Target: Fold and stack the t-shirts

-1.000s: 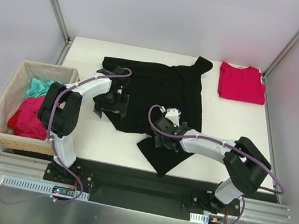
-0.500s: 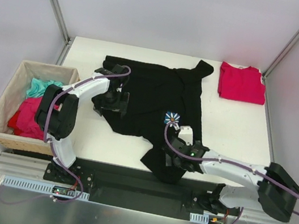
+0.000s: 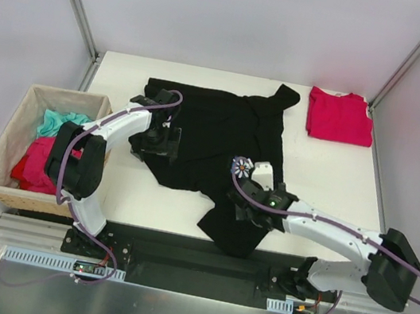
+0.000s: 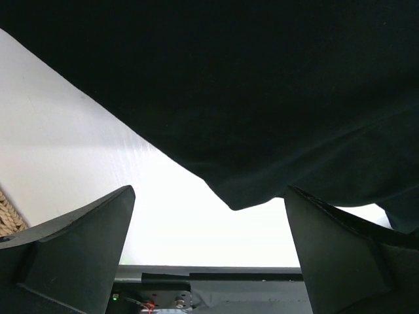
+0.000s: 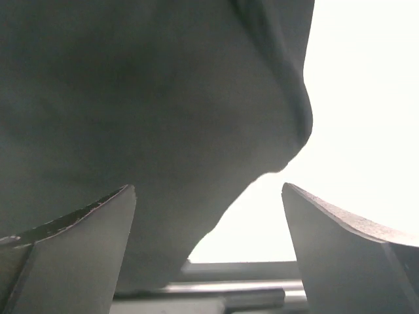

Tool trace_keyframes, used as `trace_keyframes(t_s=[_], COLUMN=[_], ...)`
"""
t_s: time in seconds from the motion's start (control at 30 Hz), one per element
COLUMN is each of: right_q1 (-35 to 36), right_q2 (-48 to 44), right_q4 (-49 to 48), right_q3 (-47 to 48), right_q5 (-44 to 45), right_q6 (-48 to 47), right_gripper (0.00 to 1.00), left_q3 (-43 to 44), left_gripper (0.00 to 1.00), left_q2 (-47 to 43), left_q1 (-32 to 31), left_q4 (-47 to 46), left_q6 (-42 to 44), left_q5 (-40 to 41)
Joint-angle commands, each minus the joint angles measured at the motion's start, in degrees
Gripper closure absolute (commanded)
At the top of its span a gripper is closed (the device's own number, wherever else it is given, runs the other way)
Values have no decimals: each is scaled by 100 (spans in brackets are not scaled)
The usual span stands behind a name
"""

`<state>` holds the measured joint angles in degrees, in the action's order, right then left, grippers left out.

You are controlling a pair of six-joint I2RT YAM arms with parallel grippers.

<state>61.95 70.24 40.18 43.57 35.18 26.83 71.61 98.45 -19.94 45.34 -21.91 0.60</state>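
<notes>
The black t-shirt [image 3: 214, 130] lies spread over the middle of the table, with its star emblem [image 3: 241, 165] showing. One part of it reaches over the near edge. The red t-shirt [image 3: 340, 117] lies folded at the back right. My left gripper [image 3: 153, 146] sits at the black shirt's left edge, open. In the left wrist view [image 4: 208, 191] a hem corner of the black shirt [image 4: 262, 98] hangs between the fingers. My right gripper [image 3: 253, 211] is low over the shirt's near part, open. In the right wrist view [image 5: 208, 188] the black cloth [image 5: 150, 111] lies between the fingers.
A woven tan basket [image 3: 3, 139] stands left of the table and holds teal and red cloth. The white table [image 3: 328, 177] is bare to the right of the black shirt, except for the red t-shirt. The black base rail [image 3: 178, 252] runs along the near edge.
My right gripper went from the shirt's middle toward the near edge, dragging cloth and uncovering the star emblem, then came back a little. My left gripper barely moved.
</notes>
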Motion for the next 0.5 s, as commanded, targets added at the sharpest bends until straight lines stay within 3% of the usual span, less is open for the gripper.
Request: trace_keyframes(t_s=[0.0, 0.17, 0.47], right_q1=[-262, -728, -1229], right_q2=[848, 1351, 1835], right_q4=[-228, -994, -1390], right_q3=[976, 1171, 935], right_q5=[411, -186, -529], right_q6=[-835, -1197, -1321], right_gripper=[2, 2, 2], left_q3=[203, 485, 380], left_gripper=[1, 1, 1], left_q2=[-55, 253, 719], left_q1=[-62, -62, -62], left_q4=[71, 80, 89], left_q6=[-102, -68, -76], left_q5=[203, 344, 406])
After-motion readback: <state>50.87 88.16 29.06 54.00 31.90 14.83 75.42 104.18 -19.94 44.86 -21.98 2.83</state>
